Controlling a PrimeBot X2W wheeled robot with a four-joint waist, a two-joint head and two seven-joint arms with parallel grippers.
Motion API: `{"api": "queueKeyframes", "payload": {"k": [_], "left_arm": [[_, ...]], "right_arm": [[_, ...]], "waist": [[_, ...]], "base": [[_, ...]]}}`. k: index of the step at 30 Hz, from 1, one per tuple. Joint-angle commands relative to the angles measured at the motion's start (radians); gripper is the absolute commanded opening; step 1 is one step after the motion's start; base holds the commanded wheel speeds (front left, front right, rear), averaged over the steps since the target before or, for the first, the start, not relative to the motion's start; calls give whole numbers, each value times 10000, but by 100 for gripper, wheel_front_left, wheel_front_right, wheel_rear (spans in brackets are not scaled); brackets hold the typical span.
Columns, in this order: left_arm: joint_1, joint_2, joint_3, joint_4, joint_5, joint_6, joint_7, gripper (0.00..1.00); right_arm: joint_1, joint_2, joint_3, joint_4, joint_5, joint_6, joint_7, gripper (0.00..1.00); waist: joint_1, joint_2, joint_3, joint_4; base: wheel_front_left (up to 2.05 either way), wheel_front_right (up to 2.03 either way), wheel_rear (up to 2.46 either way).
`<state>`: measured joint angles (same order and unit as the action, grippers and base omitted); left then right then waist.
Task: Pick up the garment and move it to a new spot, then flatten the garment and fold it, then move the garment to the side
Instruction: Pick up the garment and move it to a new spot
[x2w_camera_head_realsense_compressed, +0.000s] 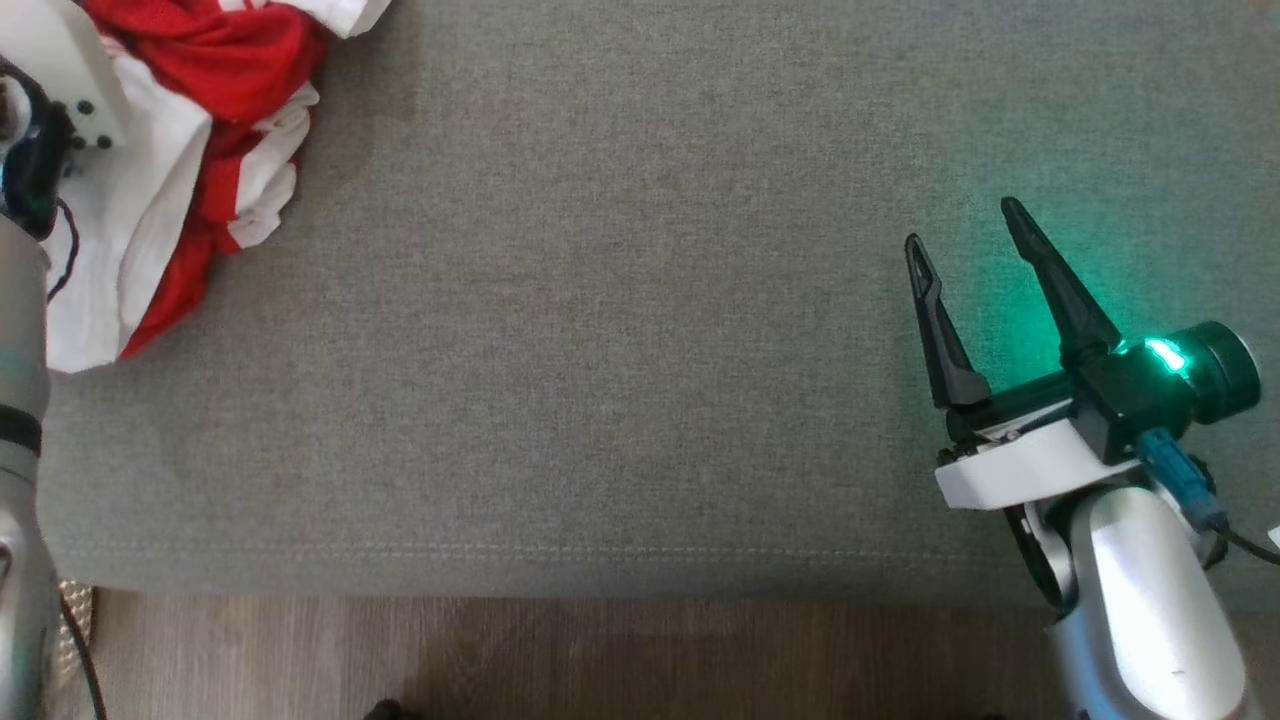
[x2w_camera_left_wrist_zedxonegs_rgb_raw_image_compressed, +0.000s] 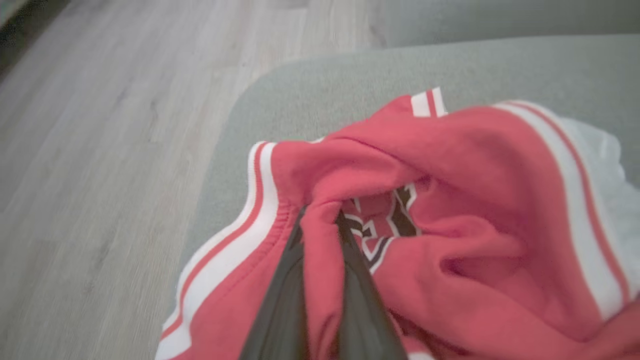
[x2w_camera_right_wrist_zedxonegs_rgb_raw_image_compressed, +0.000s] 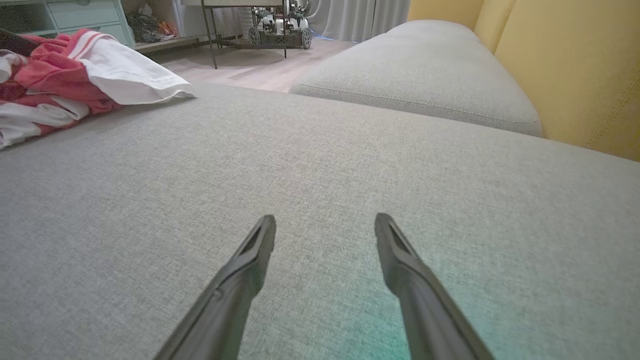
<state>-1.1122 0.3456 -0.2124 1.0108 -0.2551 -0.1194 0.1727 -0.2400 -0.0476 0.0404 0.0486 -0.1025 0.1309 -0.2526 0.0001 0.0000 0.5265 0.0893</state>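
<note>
The garment (x2w_camera_head_realsense_compressed: 190, 150) is a crumpled red and white jersey lying at the far left of the grey cushion (x2w_camera_head_realsense_compressed: 620, 330). In the left wrist view my left gripper (x2w_camera_left_wrist_zedxonegs_rgb_raw_image_compressed: 320, 215) is shut on a red fold of the garment (x2w_camera_left_wrist_zedxonegs_rgb_raw_image_compressed: 450, 210), the cloth pinched between its two dark fingers. The left arm's white wrist sits over the garment at the head view's left edge. My right gripper (x2w_camera_head_realsense_compressed: 965, 225) hovers open over bare cushion at the right, far from the garment (x2w_camera_right_wrist_zedxonegs_rgb_raw_image_compressed: 65, 80), with nothing between its fingers (x2w_camera_right_wrist_zedxonegs_rgb_raw_image_compressed: 260, 240).
The cushion's front edge (x2w_camera_head_realsense_compressed: 600, 580) runs above a wooden floor (x2w_camera_head_realsense_compressed: 600, 660). A second grey cushion (x2w_camera_right_wrist_zedxonegs_rgb_raw_image_compressed: 415, 75) and a yellow backrest (x2w_camera_right_wrist_zedxonegs_rgb_raw_image_compressed: 575, 65) lie beyond the right gripper. Shelves and a wheeled frame (x2w_camera_right_wrist_zedxonegs_rgb_raw_image_compressed: 275, 30) stand on the floor further off.
</note>
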Motion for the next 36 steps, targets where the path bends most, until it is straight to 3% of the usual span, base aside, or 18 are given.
{"api": "queueKeyframes", "payload": {"k": [1,9,15,22,29,36], "left_arm": [[-439,705,212,-237,78,92,-480,0],[-600,632,76,-764,184,137,-2627,0],[-518,368,-315,-2284,40,-13,-3221,0],[-298,157,-652,-4726,-365,-64,-2423,0],[92,-249,-1216,-7096,-901,-54,-611,0],[518,-903,-1763,-7802,-1079,137,92,0]], "right_arm": [[-134,-26,283,-286,99,-2,-92,100],[52,-26,401,-74,405,-2,-92,100],[329,-26,610,93,746,-2,-92,100],[536,-26,838,139,1206,-2,-92,100],[468,-26,1053,-24,1703,-2,-92,100],[318,-26,1200,-288,2148,-2,-92,100]], "waist": [[-1,0,-92,10],[-1,0,-994,102],[-1,0,-2102,10],[-1,0,-2999,-646],[-1,0,-3266,-2108],[-1,0,-3030,-3575]], "base": [[0,0,0],[0,0,0],[0,0,0],[0,0,0],[0,0,0],[0,0,0]]}}
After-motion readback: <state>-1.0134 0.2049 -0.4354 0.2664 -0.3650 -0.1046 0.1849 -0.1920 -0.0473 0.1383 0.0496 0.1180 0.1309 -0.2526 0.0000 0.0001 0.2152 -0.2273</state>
